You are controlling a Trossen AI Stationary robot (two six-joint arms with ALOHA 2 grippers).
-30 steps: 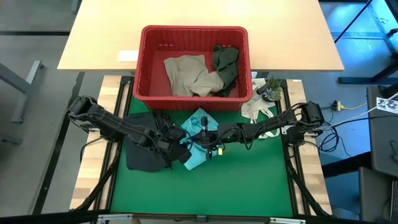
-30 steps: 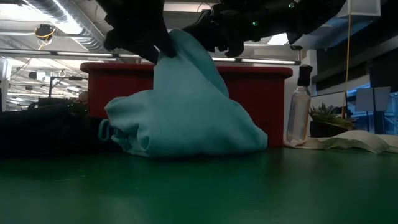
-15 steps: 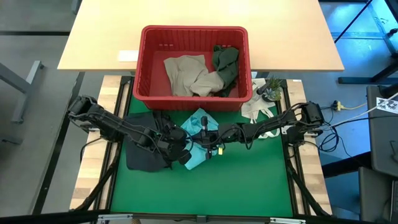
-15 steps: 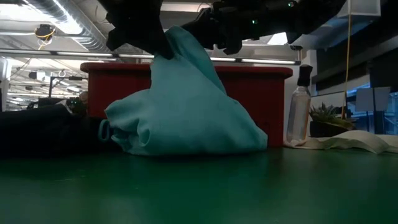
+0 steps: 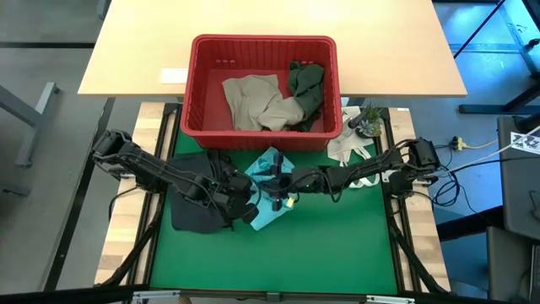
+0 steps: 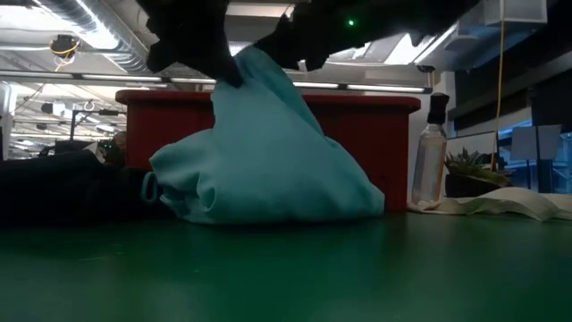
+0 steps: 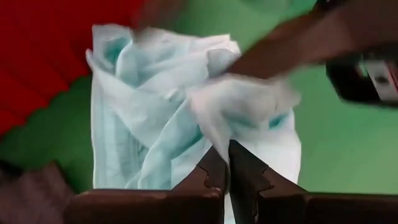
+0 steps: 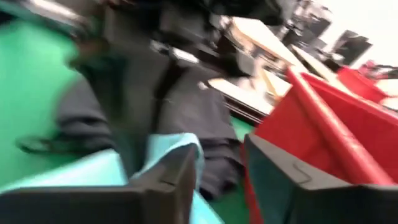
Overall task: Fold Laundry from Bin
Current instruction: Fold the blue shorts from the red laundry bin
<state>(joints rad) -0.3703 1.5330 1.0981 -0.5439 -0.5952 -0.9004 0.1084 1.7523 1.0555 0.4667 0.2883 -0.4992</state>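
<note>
Right fingers [image 8: 217, 180] now spread, apparently off teal garment [image 5: 268, 203], left fingers [image 7: 225, 169] pinching it

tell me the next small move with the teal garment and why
Probably draw the right hand clear: its jaws stand open with nothing between them, while the left hand is shut on the teal garment, which hangs peaked from that grip above the green mat.

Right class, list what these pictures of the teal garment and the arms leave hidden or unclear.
- High view: most of the teal garment, covered by both arms.
- Low view: the red bin, its contents behind its wall and the garment.
- Right wrist view: the black garment, motion-blurred.
- Low view: the arms' upper parts, cut by the top edge.
</note>
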